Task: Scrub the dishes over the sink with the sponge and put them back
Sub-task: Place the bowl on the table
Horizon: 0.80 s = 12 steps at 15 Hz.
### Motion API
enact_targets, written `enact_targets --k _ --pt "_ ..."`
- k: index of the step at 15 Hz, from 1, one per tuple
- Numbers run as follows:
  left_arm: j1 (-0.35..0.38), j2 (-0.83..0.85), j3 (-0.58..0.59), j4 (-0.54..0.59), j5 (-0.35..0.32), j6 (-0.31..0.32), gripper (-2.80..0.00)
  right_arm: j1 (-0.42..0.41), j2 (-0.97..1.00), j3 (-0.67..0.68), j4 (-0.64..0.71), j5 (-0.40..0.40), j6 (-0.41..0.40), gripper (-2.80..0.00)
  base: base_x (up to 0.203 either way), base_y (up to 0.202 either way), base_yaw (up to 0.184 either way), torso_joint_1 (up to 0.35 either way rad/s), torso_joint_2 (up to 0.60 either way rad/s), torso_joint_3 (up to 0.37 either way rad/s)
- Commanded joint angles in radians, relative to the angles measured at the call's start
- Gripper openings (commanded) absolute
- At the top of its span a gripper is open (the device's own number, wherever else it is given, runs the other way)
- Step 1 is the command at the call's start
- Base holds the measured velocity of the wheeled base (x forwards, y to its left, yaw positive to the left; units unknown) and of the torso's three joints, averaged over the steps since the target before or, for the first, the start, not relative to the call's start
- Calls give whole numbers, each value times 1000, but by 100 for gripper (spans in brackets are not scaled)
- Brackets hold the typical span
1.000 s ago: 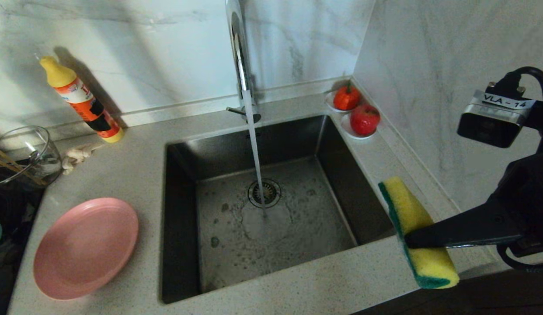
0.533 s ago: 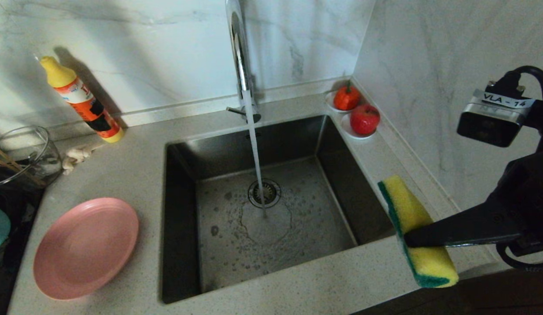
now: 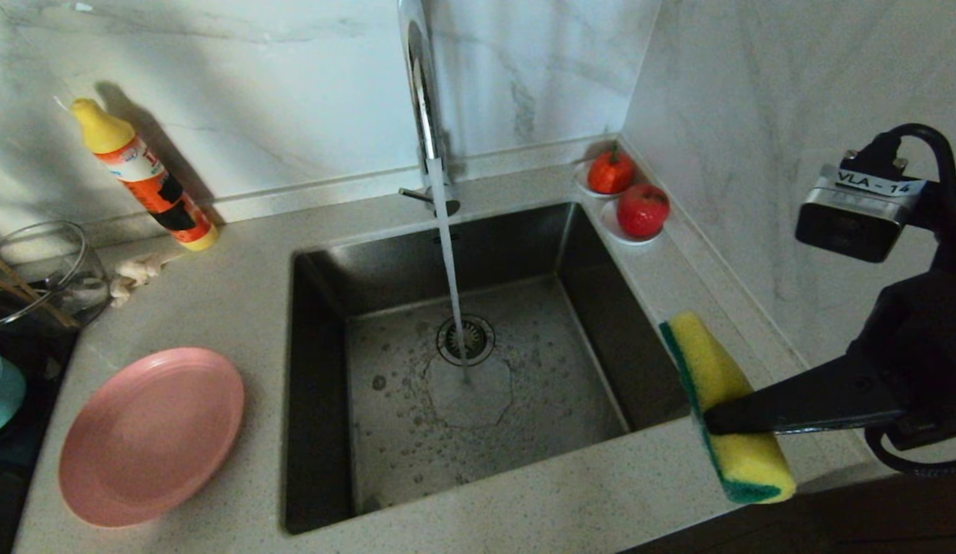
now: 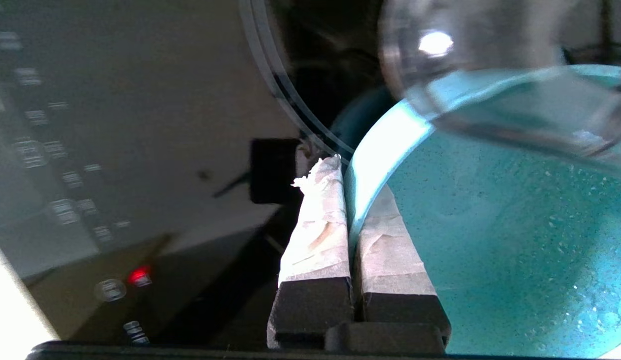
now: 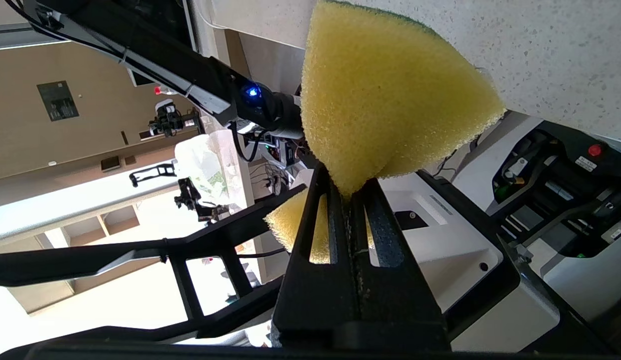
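1. Left gripper (image 4: 348, 200) is clamped on the teal bowl's (image 4: 490, 240) rim at the head view's far left edge; lower it level onto the hob, keeping the pinch deep.
2. Right gripper (image 3: 713, 422) squeezes the sponge (image 3: 724, 408) beside the sink's right rim; its long axis slants near-to-far, green face toward the basin.

One pink plate (image 3: 151, 435), one teal bowl (image 3: 1, 388), one sponge (image 3: 724, 408), two saucers (image 3: 628, 231), one bottle (image 3: 143, 175).
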<state>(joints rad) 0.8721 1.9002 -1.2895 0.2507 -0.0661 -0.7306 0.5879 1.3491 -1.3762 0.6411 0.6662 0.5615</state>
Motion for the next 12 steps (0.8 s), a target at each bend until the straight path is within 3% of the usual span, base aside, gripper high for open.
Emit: enact_targets --k 1,9,10,12 --pt "1 31 -21 1 -43 -4 -280 0 5 -1 3 4 3 -280 0 0 0 0 0 0" --pt "4 53 -56 18 -55 -15 -280 -2 1 0 5 4 3 -280 0 0 0 0 0 0" --pt "6 49 -58 18 -55 -15 0 -2 1 1 5 4 3 -280 0 0 0 0 0 0" --pt "8 22 -63 17 -58 -15 0 -2 -1 2 5 4 3 -280 0 0 0 0 0 0"
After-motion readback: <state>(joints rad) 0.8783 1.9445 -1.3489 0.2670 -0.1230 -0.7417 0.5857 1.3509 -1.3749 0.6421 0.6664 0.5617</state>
